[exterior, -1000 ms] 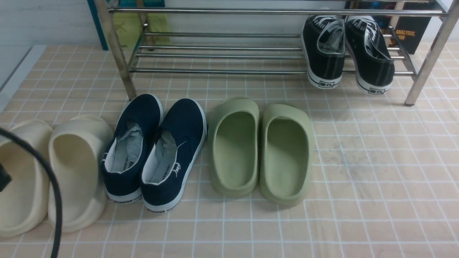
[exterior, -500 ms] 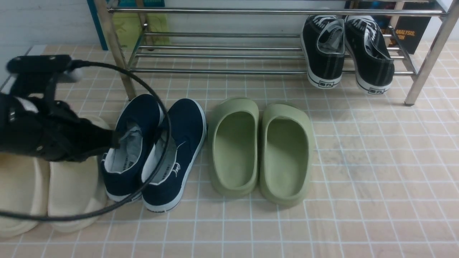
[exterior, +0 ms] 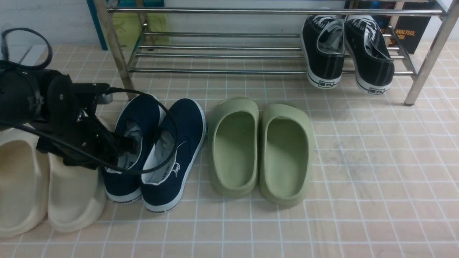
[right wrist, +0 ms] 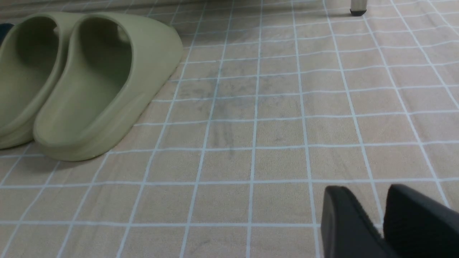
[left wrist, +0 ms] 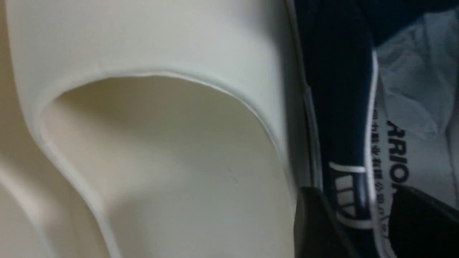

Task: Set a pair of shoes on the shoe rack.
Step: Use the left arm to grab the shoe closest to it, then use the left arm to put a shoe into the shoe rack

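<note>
- Count: I log one pair of shoes (exterior: 163, 188) in navy, two green clogs (exterior: 233, 143), two cream clogs (exterior: 75, 193), two black lace-up sneakers (exterior: 322, 53) and one shoe rack (exterior: 215, 70).
- Condition of the navy pair: slip-on canvas uppers, white rubber soles, white lining, crumpled pale paper stuffed inside, dark lettering on the white heel strips. A small white-outlined tab sits on the side wall.
- Position of the pair: both stand side by side on the tiled floor (exterior: 358, 161), toes toward the rack and off its bars. The black sneakers occupy the rack's lower bars, well apart from the left jaws.
- Left jaws: released, fingers (left wrist: 315, 229) parted. They straddle the outer side wall of the navy shoe (exterior: 147, 114) nearest the cream clogs, one finger outside against the cream clog's flank, the other over the insole. I cannot tell whether either pad touches the canvas.
- The second navy shoe (exterior: 188, 125) lies just beyond that one, on the far side from the left jaws.
- Right jaws: fingers (right wrist: 344, 222) slightly parted, nothing between them, over bare floor, with the green clogs well apart from them.
</note>
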You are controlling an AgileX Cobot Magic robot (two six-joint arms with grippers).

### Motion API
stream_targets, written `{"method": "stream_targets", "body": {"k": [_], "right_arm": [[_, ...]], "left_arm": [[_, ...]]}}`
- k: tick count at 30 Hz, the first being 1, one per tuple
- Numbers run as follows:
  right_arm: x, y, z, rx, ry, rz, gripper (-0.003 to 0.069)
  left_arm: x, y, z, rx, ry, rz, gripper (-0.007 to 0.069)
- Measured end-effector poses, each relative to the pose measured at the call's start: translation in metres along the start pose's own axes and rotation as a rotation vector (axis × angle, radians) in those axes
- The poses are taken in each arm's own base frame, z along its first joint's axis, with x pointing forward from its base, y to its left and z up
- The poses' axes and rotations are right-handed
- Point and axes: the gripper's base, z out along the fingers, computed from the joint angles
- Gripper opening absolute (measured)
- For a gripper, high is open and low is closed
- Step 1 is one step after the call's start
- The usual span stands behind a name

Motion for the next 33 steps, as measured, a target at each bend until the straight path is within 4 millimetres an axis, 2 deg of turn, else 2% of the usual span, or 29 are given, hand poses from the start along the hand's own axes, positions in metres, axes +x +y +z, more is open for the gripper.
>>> {"method": "stream_targets", "body": {"k": [2, 5, 8, 10, 12, 16, 20, 23, 27, 33], "right_arm": [[0.0, 0.0, 0.0, 0.0, 0.0, 0.0, 0.0197], [0.0, 0.0, 0.0, 0.0, 0.0, 0.0, 0.02], [0.0, 0.0, 0.0, 0.0, 0.0, -0.001, 0.0205], [0.0, 0.0, 0.0, 0.0, 0.0, -0.001, 0.0206], [0.0, 0.0, 0.0, 0.001, 0.0, -0.001, 0.0208], [0.0, 0.0, 0.0, 0.001, 0.0, -0.001, 0.0209], [0.0, 0.0, 0.0, 0.001, 0.0, -0.001, 0.021], [0.0, 0.0, 0.0, 0.0, 0.0, 0.0, 0.0216], [0.0, 0.0, 0.0, 0.0, 0.0, 0.0, 0.0221], [0.0, 0.0, 0.0, 0.0, 0.0, 0.0, 0.023]], "left_arm": [[0.0, 0.001, 0.008, -0.016, 0.002, -0.035, 0.0349], [-0.001, 0.001, 0.013, -0.021, 0.002, -0.056, 0.0332], [-0.001, 0.001, 0.015, -0.025, 0.003, -0.064, 0.0218], [-0.003, 0.001, 0.013, -0.023, -0.003, -0.068, 0.0112], [-0.007, 0.001, 0.008, -0.019, -0.01, -0.08, 0.0056], [-0.02, 0.0, -0.012, -0.018, -0.04, -0.089, 0.0048], [-0.038, 0.002, -0.061, -0.015, -0.128, -0.102, 0.0048], [-0.049, 0.001, -0.082, 0.015, -0.194, -0.126, 0.0048], [-0.054, -0.001, -0.085, 0.038, -0.222, -0.139, 0.0048], [-0.064, -0.007, -0.068, 0.088, -0.27, -0.169, 0.0048]]}}
